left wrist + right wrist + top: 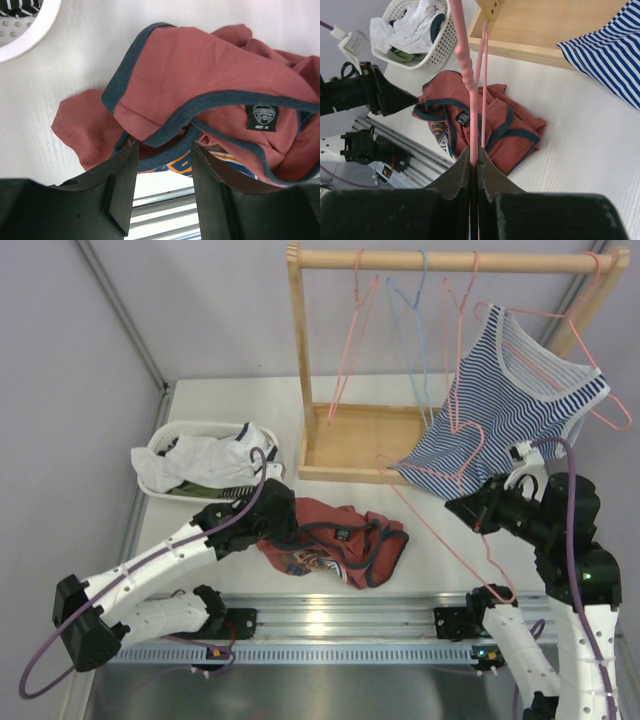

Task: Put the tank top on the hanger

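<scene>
The rust-red tank top [335, 540] lies crumpled on the white table, navy trim and black neck label showing. My left gripper [275, 525] is at its left edge. In the left wrist view the left gripper [163, 150] is open, its fingertips straddling a fold of navy trim on the tank top [210, 65]. My right gripper [470, 508] is shut on the thin pink hanger [495, 578] and holds it tilted above the table, right of the shirt. In the right wrist view the right gripper [474, 152] pinches the hanger wire [465, 65] above the tank top [520, 135].
A white basket [165, 435] of clothes stands at the left. A wooden rack [298, 360] at the back carries pink hangers, a light blue hanger [410, 320] and a blue-and-white striped tank top [520, 400]. An aluminium rail [340, 615] runs along the near edge.
</scene>
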